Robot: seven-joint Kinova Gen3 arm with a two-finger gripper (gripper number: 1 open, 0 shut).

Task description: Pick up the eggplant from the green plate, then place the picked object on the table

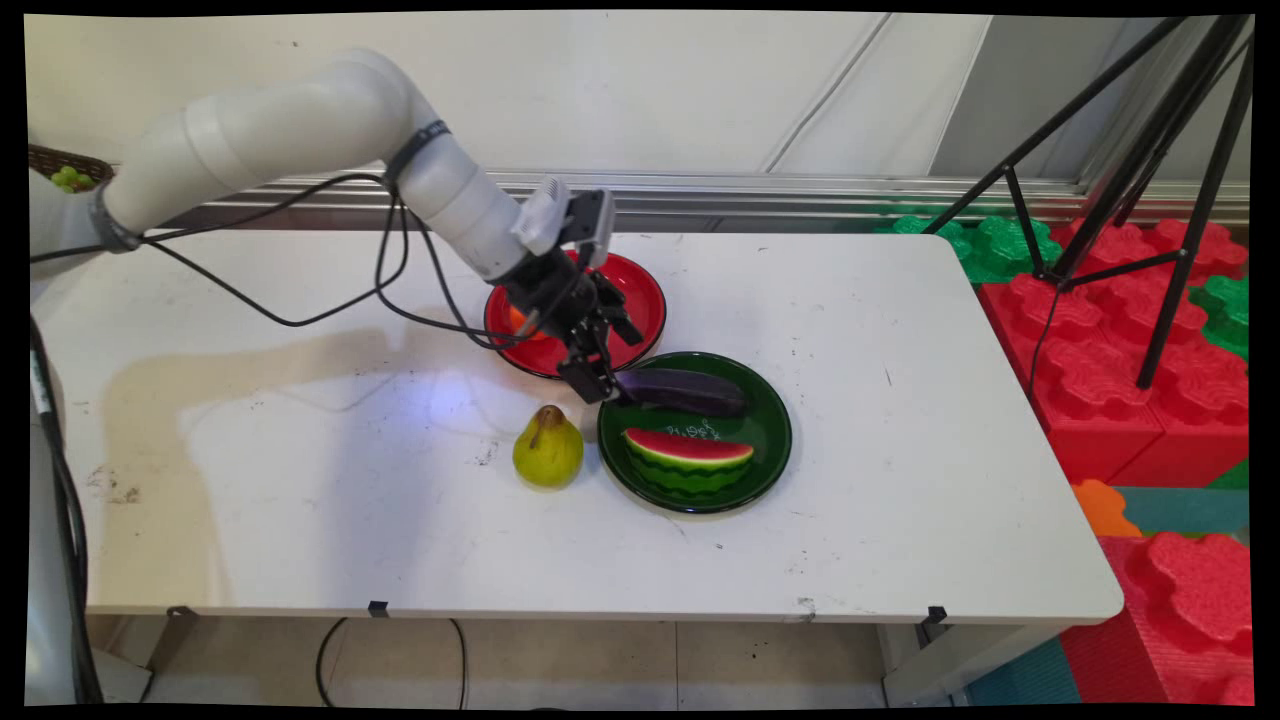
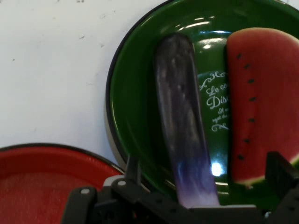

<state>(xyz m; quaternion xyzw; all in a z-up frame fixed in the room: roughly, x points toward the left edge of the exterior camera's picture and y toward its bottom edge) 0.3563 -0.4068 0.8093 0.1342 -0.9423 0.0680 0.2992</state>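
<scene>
A dark purple eggplant (image 1: 685, 392) (image 2: 180, 116) lies across the far half of a green plate (image 1: 770, 440) (image 2: 135, 116). A watermelon slice (image 1: 688, 455) (image 2: 264, 102) lies beside it on the same plate. My gripper (image 1: 600, 385) (image 2: 206, 165) is low over the plate's left rim and stands open. One finger (image 2: 133, 168) is on each side of the eggplant's near end, clear of it. A yellow-green pear (image 1: 548, 450) stands on the table just left of the plate.
A red plate (image 1: 645, 290) (image 2: 42, 182) sits behind the gripper, with something orange (image 1: 517, 320) on it, mostly hidden by the hand. A basket of green grapes (image 1: 65, 172) is at the far left. A black tripod (image 1: 1150, 200) and red and green foam blocks (image 1: 1100, 350) stand off the table's right.
</scene>
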